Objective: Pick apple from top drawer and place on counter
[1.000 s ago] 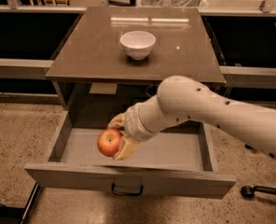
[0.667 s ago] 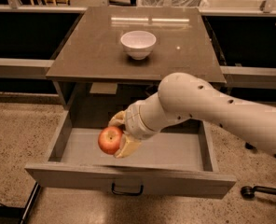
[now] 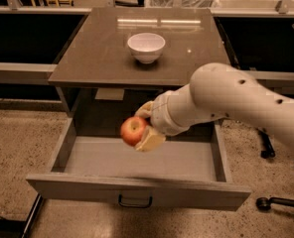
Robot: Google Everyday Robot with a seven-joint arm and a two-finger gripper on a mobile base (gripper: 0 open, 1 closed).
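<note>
Observation: over the last second the apple (image 3: 132,131) has come up and a little to the right. It was low over the drawer floor; it now hangs clear above it, roughly level with the top of the drawer walls. It touches neither the floor nor the walls of the top drawer (image 3: 87,190).

Meaning for the task: the pick appears done. The lift-out is under way and the placing is not yet begun. The apple is not yet high enough to pass over the table edge, so in my judgement more height is needed before any move toward the back.

Hand (image 3: 141,127): it sits at the end of the white arm (image 3: 226,98), which reaches in from the right over the open drawer. It is closed on the apple. One pale finger (image 3: 145,109) shows above and behind the fruit, the other (image 3: 151,141) below and to its right. The opening is only as wide as the apple itself. The hand touches nothing else.

Surroundings: the drawer stands fully pulled out, and I can see nothing lying on its floor. Its dark handle (image 3: 135,201) is on the front panel. A white bowl (image 3: 146,47) stands toward the back middle of the table, well apart from the apple. The front part of the table is bare and would take the fruit.

Risk noted: the table edge lies behind the upward path, and the grip covers little of the apple's left side
</note>
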